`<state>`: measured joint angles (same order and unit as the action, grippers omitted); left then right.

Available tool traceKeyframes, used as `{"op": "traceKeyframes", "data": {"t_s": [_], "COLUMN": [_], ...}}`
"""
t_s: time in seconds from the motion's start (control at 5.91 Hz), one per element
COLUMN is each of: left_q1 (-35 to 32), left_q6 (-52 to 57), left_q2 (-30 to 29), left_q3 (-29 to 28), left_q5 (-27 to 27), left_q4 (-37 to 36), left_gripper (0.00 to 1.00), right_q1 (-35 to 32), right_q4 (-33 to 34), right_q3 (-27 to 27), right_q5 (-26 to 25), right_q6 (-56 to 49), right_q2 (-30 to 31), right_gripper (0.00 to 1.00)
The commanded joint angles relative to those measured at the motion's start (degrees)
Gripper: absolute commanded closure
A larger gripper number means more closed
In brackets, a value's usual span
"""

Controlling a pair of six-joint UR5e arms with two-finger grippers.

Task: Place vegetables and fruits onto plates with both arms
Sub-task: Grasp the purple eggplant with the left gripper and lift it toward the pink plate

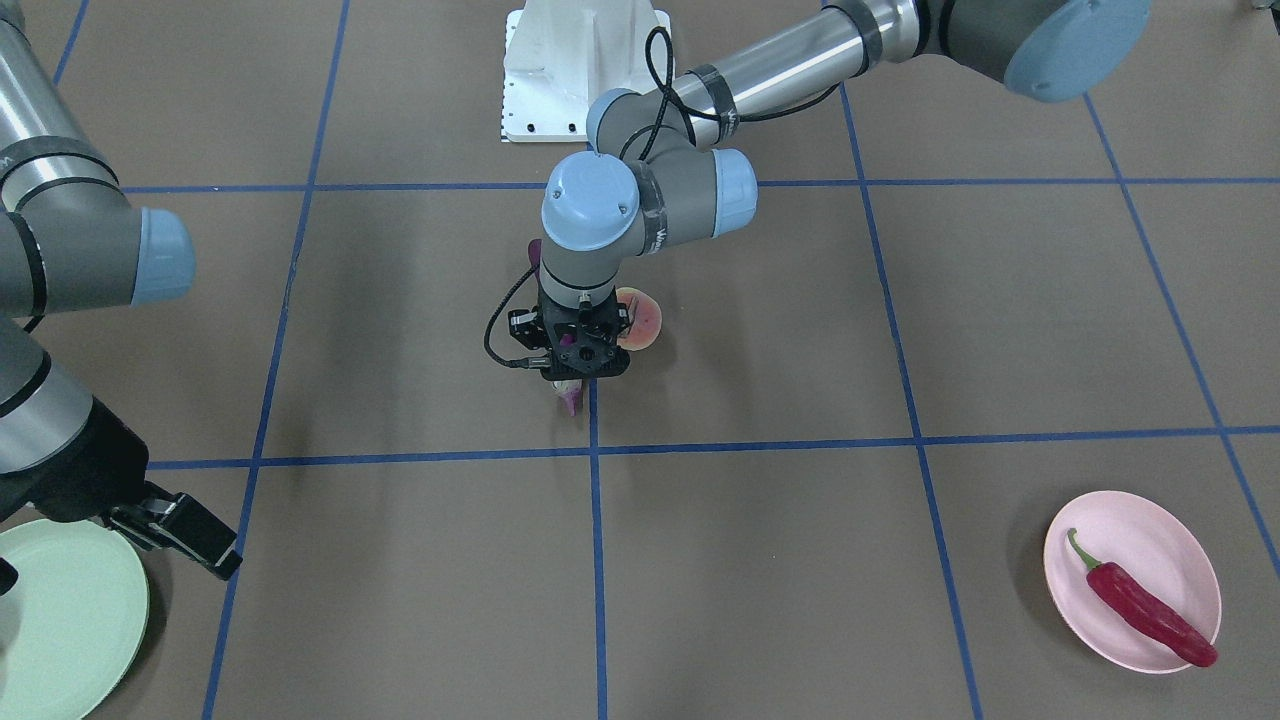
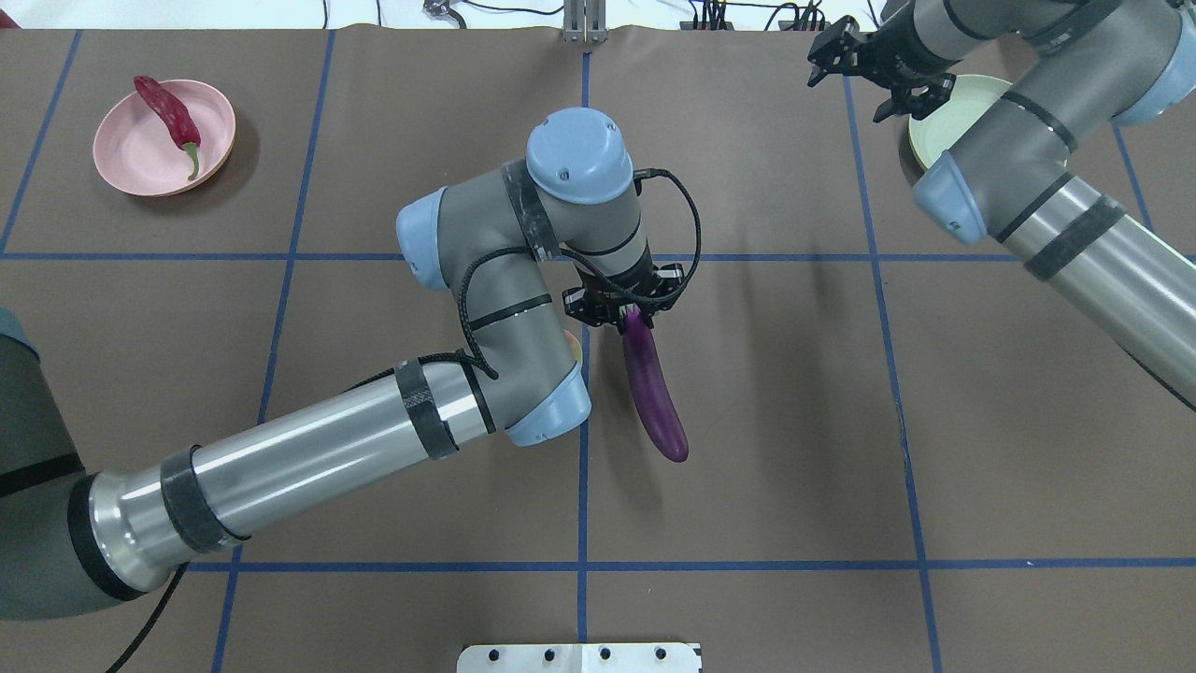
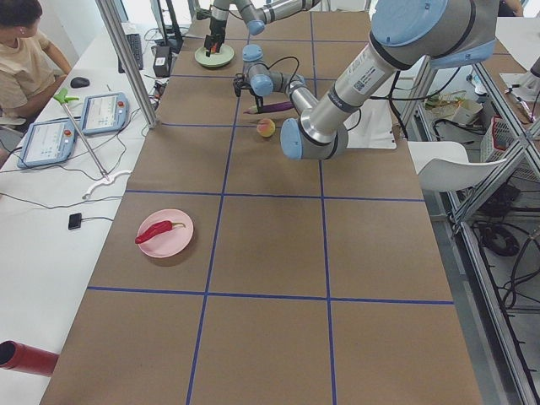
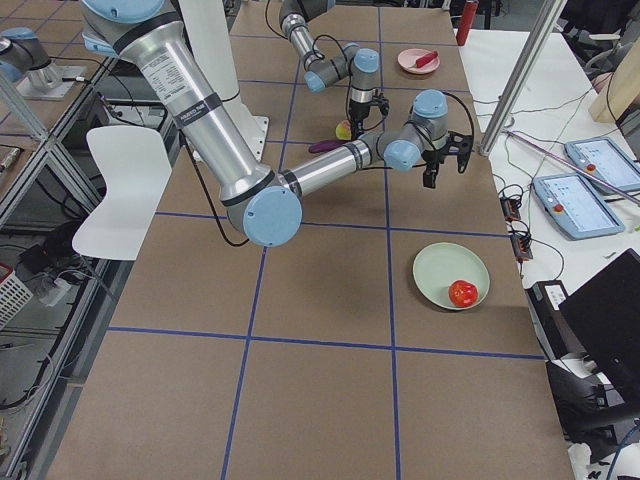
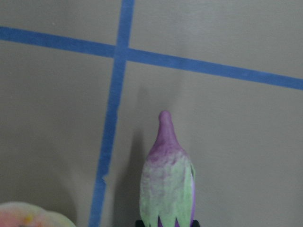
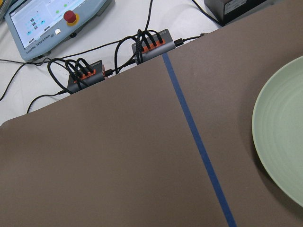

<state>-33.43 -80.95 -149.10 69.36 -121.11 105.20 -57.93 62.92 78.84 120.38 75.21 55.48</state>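
Observation:
My left gripper (image 2: 628, 316) is shut on the cap end of the long purple eggplant (image 2: 654, 393) near the table's middle; the wrist view shows its pale green cap (image 5: 166, 189). I cannot tell if the eggplant touches the table. The peach (image 1: 640, 318) lies right beside it, partly under the wrist. The red chili (image 1: 1140, 602) lies on the pink plate (image 1: 1170, 530). The tomato (image 4: 462, 293) sits on the green plate (image 4: 435, 265). My right gripper (image 2: 874, 79) is open and empty, raised beside the green plate (image 2: 953, 117).
The white base block (image 1: 585, 70) stands at the robot's side of the table. Cable hubs (image 6: 151, 40) and a tablet (image 6: 47, 19) lie beyond the far table edge. Blue tape lines cross the brown table.

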Motion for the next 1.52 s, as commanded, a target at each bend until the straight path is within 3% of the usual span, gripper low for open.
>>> {"op": "traceKeyframes", "data": {"t_s": [0.0, 0.34, 0.68, 0.85, 1.18, 1.35], "left_q1": [-6.6, -13.9, -18.5, -21.6, -28.8, -32.2], "left_q6": [-0.5, 2.4, 8.8, 12.1, 13.6, 14.0], "left_q2": [0.6, 7.4, 20.0, 24.4, 27.4, 27.3], "left_q3": [3.5, 10.0, 20.5, 22.3, 20.3, 14.2], "left_q5": [-7.7, -13.4, -16.3, -17.4, -19.6, -19.4], "left_q4": [-0.4, -0.4, -0.2, 0.3, -0.3, 0.3], "left_gripper": [1.0, 1.0, 1.0, 1.0, 1.0, 1.0], "right_q1": [5.3, 12.9, 21.8, 24.7, 29.4, 30.0], "right_q4": [-0.3, -0.4, -0.6, -0.6, -0.3, -0.2], "right_q3": [1.4, 6.3, 9.6, 11.3, 10.3, 8.9], "right_q5": [-0.1, -2.1, -7.1, -9.1, -15.8, -16.0], "right_q6": [0.4, 6.6, 13.7, 17.0, 23.3, 25.1], "right_q2": [0.2, 0.9, 0.2, -0.5, -3.3, -5.1], "right_gripper": [0.0, 0.0, 0.0, 0.0, 0.0, 0.0]}}
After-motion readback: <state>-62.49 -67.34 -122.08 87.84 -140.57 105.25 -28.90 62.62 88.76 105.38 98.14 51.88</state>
